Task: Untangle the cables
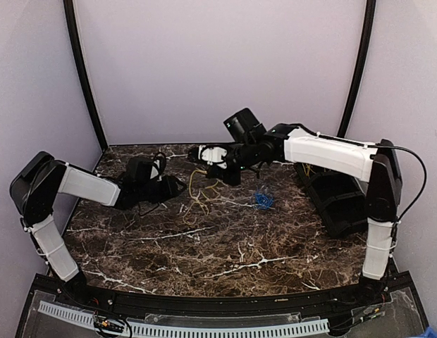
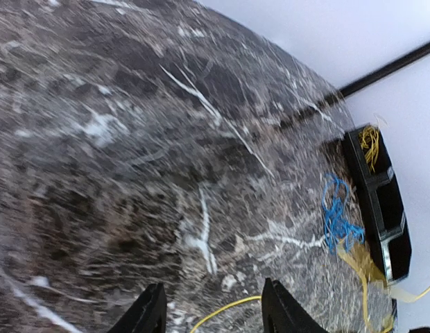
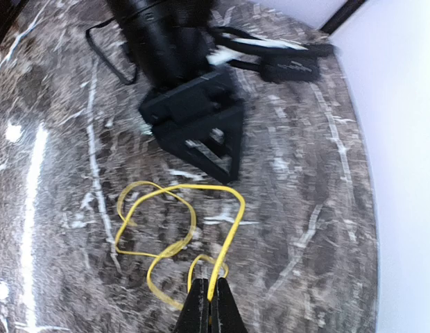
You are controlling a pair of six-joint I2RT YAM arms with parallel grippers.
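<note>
A yellow cable (image 3: pixel 232 215) lies in loose loops on the marble table, and my right gripper (image 3: pixel 210 295) is shut on one strand of it. From above, that gripper (image 1: pixel 201 160) is at the back centre with the yellow cable (image 1: pixel 196 189) trailing below it. My left gripper (image 2: pixel 215 312) is open just above the table, and a yellow strand (image 2: pixel 225 307) runs beyond its fingertips. In the top view the left gripper (image 1: pixel 175 186) sits just left of the yellow loops. A blue cable bundle (image 1: pixel 261 200) lies apart to the right, and the left wrist view also shows the blue bundle (image 2: pixel 336 216).
A black compartment tray (image 1: pixel 338 201) stands at the right side of the table. In the left wrist view the tray (image 2: pixel 392 208) holds yellow wires (image 2: pixel 370 142) in its far compartment. In that view, loops of the yellow cable my right gripper holds show beside the blue bundle. White walls close in the back and sides.
</note>
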